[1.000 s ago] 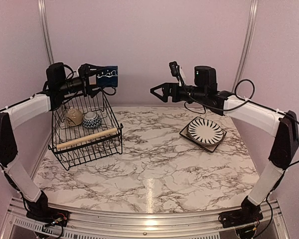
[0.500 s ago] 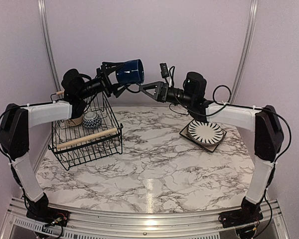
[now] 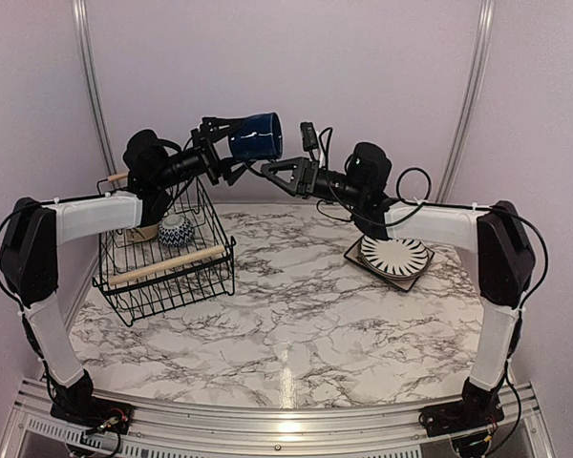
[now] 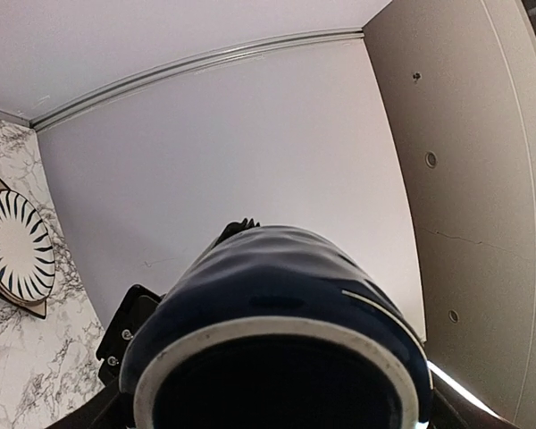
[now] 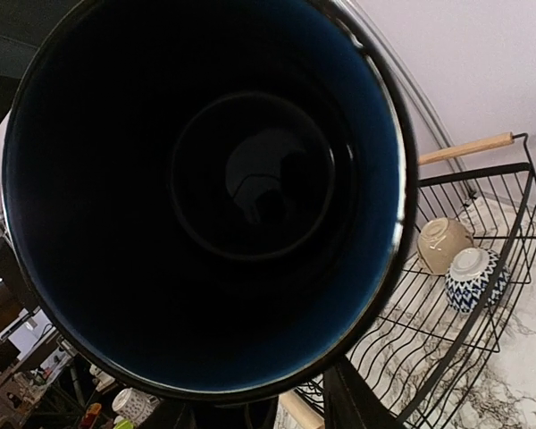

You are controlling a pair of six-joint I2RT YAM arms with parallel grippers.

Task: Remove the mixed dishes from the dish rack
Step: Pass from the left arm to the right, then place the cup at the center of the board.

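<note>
On the table [image 3: 296, 324], the dish rack [image 3: 167, 264] at left contained the patterned bowl [image 3: 176, 229] and cream bowl [image 5: 442, 243], the striped plate [image 3: 393, 256] lay at right, and beyond them the left claw [image 3: 233, 145] grasped the navy mug [image 3: 258, 135] aloft, with the right claw [image 3: 270, 172] seemingly at its rim, its grip not determinable.

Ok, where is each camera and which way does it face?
Top: fixed above and behind the bases, looking down the table; left arm and right arm meet at the raised mug.
Left wrist: behind the mug, facing back wall and plate; jaws barely show.
Right wrist: looks into the mug's mouth, rack and bowls beyond; one jaw tip below.
Top and left wrist share the plate; all share the mug.
</note>
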